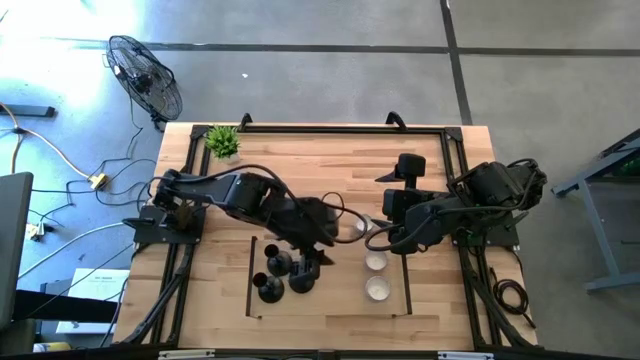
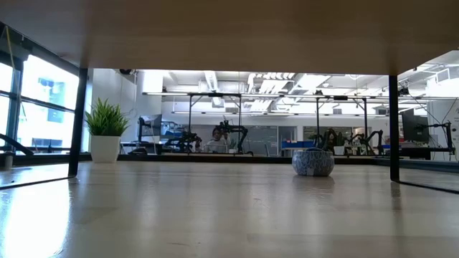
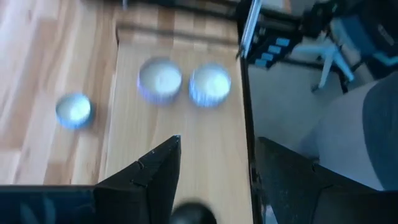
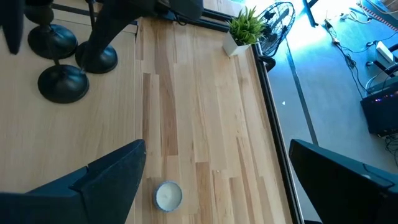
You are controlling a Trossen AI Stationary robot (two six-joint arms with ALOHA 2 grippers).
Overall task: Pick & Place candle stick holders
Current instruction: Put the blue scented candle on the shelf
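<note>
The left hand (image 1: 318,252) is half open and holds none of the 3 candlestick holders (image 1: 287,275); the right hand (image 1: 378,238) waits, fingers apart.

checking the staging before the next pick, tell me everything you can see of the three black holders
The three holders are black, each a round domed base with a thin upright stem. They stand upright, clustered close together on top of the raised wooden shelf, at its left end, opposite two small white candles. The left gripper hangs right over the one nearest the middle; it does not grip it. The other two stand free.
</note>
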